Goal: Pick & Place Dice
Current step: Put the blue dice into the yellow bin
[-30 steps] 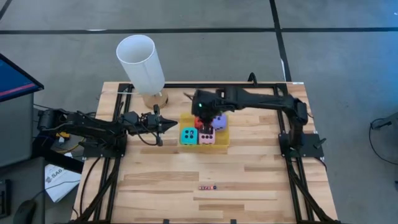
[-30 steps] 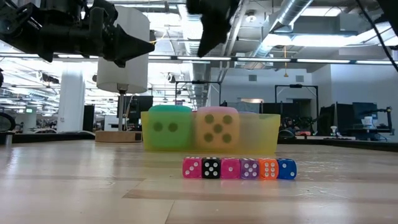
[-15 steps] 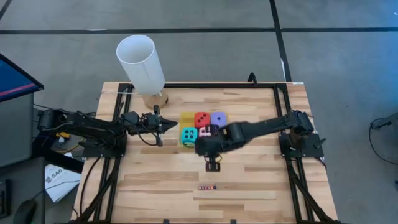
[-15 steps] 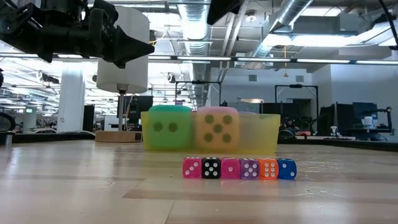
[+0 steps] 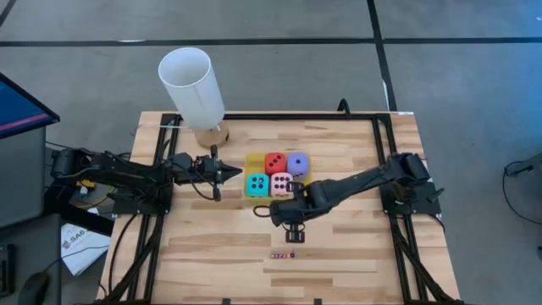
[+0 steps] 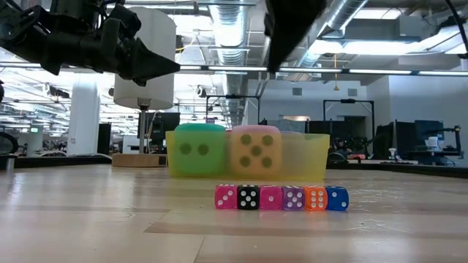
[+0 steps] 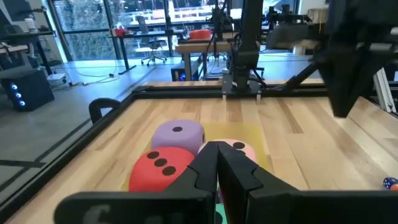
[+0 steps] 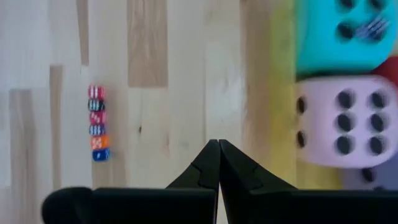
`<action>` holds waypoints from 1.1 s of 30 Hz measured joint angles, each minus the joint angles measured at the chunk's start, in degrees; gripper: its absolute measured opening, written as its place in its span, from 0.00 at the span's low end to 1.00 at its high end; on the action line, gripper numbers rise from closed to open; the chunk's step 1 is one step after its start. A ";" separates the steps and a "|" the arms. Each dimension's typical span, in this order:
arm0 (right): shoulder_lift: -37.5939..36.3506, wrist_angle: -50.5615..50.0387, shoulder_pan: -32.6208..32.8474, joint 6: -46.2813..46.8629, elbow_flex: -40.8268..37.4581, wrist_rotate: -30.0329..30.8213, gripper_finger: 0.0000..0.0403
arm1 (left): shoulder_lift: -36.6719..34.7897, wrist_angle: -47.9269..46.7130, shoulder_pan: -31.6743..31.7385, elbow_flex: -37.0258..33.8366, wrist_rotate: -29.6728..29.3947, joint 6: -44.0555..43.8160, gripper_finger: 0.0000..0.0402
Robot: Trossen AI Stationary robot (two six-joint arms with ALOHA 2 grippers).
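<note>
Four soft dice sitting packed in the yellow tray (image 5: pixel 251 194): red die (image 5: pixel 274 162) and purple die (image 5: pixel 297 162) along the tray's far side, cyan die (image 5: pixel 257 184) and pink die (image 5: pixel 281 183) along its near side. Hovering just beside the tray's near edge, right gripper (image 5: pixel 291 229) with fingers pressed together, pinching nothing, between tray and the row of tiny dice (image 5: pixel 283 255). Waiting just beside the tray's left edge, left gripper (image 5: pixel 235 173) likewise pinched closed and empty, pointing at the cyan die.

Judging the step as a fresh approach for a pick: spreading the fingers wide before descending, centring over one near-side die, likely pink, then closing on two free faces rather than a face pressed against a neighbour. Squeezing gently, since soft cubes probably deform. Lifting straight up to avoid dragging the tray or nudging the tiny dice.
</note>
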 joint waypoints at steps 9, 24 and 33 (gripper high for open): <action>0.02 2.21 -3.79 1.51 -1.52 -3.06 0.00 | 0.00 -2.04 0.00 0.00 0.00 0.00 0.00; 0.02 2.60 -5.87 -0.93 -1.51 -10.25 0.00 | 0.00 -2.33 0.00 0.00 0.04 -4.46 0.00; 0.02 2.39 -6.60 7.51 -1.48 -17.12 0.00 | 0.00 1.00 0.00 0.00 0.04 -4.46 0.00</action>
